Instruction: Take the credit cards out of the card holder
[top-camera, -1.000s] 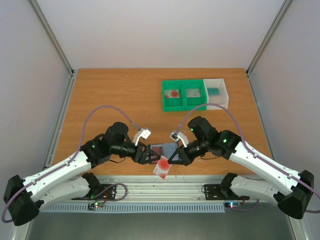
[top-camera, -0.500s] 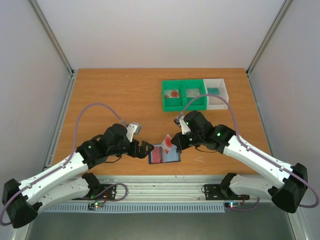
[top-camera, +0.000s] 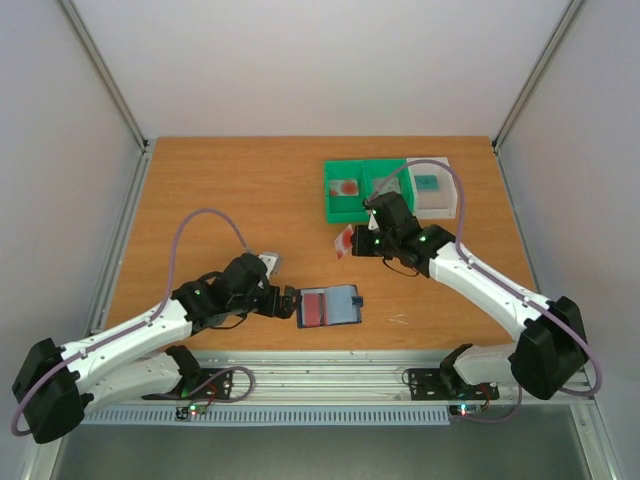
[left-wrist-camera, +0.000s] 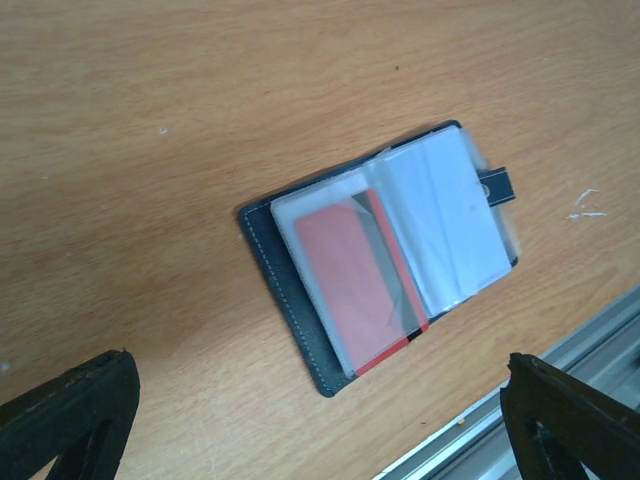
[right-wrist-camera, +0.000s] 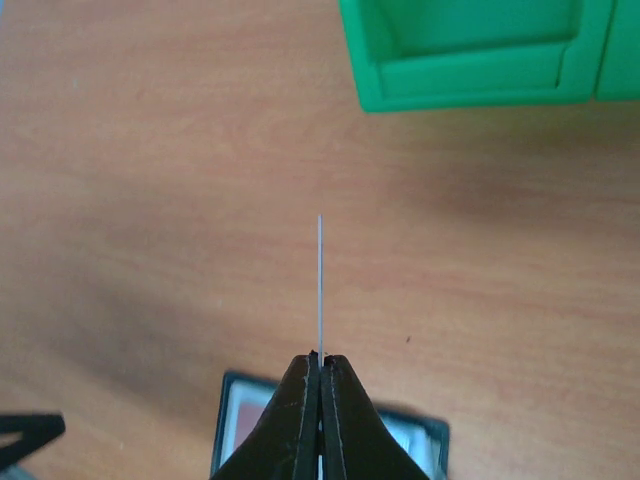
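Your card holder (top-camera: 331, 306) lies open and flat on the table (top-camera: 220, 200), near its 6 o'clock edge and between the two arms. At the holder's 9 o'clock side sits your left gripper (top-camera: 293, 304), jaws spread as wide as they go and gripping nothing; in the left wrist view its fingers (left-wrist-camera: 70, 415) frame the holder from either side without touching it. Up toward 12 o'clock from the holder, your right gripper (top-camera: 352, 243) is clamped tight on a red and white card (top-camera: 344, 241), held clear of the table; the right wrist view shows that card edge-on as a thin pale line rising from the closed tips. Farther out at 12 to 1 o'clock stand the green bin (top-camera: 365, 210) and, touching its 3 o'clock side, the white bin (top-camera: 447, 200), with the right arm's cable (top-camera: 440, 172) looping over them. The holder's long axis runs 9 to 3 o'clock, with a slight tilt. Its small tab (top-camera: 359, 299) points to 3 o'clock. A second red card (left-wrist-camera: 350, 285) sits under the clear sleeve in the 9 o'clock half, and the other half shows pale sleeves.
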